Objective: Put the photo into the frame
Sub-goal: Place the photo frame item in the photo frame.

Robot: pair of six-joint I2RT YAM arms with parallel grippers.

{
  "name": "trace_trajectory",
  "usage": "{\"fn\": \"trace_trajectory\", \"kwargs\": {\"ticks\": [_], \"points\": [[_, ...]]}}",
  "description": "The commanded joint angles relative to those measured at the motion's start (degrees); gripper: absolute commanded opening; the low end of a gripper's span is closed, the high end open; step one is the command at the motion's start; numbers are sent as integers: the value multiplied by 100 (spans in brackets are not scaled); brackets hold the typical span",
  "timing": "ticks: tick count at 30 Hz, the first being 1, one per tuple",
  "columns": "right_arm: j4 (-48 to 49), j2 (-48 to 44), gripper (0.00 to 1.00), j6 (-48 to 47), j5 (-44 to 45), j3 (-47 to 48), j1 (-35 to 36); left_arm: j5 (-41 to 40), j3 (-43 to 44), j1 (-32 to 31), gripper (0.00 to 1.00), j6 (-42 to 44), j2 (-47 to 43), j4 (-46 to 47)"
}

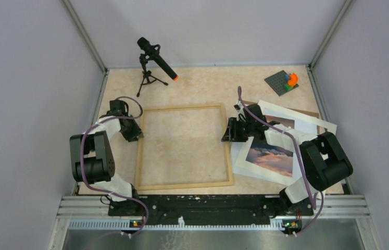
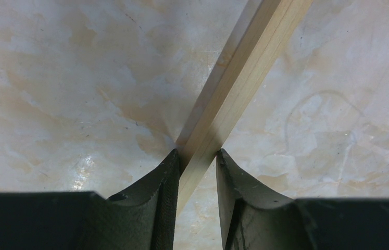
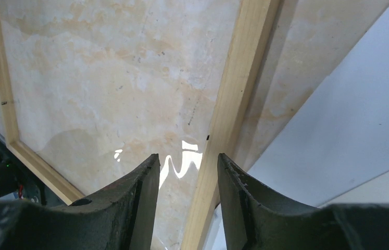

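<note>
A marbled table (image 1: 197, 83) is boxed in by grey walls on three sides, with both arm bases along the near edge. The frame (image 1: 184, 184) lies flat in the middle, with bare tabletop inside it and beyond its far strip.

The left gripper (image 2: 197, 153) sits partway along the frame's left strip, its fingers pressed onto the wood strip from both sides. The right gripper (image 3: 188, 156) straddles the right strip, fingers spread with room to spare.

The photo (image 1: 270, 159) lies outside the frame, just beside its right strip, on a white mat (image 1: 299, 122) and a brown board (image 1: 314, 113). The right arm crosses above it.

A microphone on a tripod (image 1: 153, 60) stands far left, and a grey plate with toy blocks (image 1: 285, 82) lies far right.
</note>
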Motion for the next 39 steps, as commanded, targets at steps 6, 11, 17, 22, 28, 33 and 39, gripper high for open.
{"fn": "trace_trajectory", "kwargs": {"ticks": [6, 11, 17, 22, 28, 33, 39], "points": [[-60, -303, 38, -126, -41, -6, -39, -174, -237, -4, 51, 40, 84, -93], [100, -171, 27, -56, -224, -61, -30, 93, -275, 11, 54, -10, 102, -100], [289, 70, 26, 1, -95, -191, 50, 296, -307, 37, 58, -41, 40, -104], [378, 359, 26, 0, 128, -187, 174, 469, -331, 45, 60, -58, -5, -108], [42, 469, 28, 12, 829, 7, 523, 659, -386, 46, 61, -67, -13, -56], [-304, 452, 31, -86, 1435, 209, 755, 677, -409, 46, 63, -57, -57, -34], [-1003, -33, 40, -381, 1078, 1162, 750, 608, -273, 192, 69, 95, -148, -171]]}}
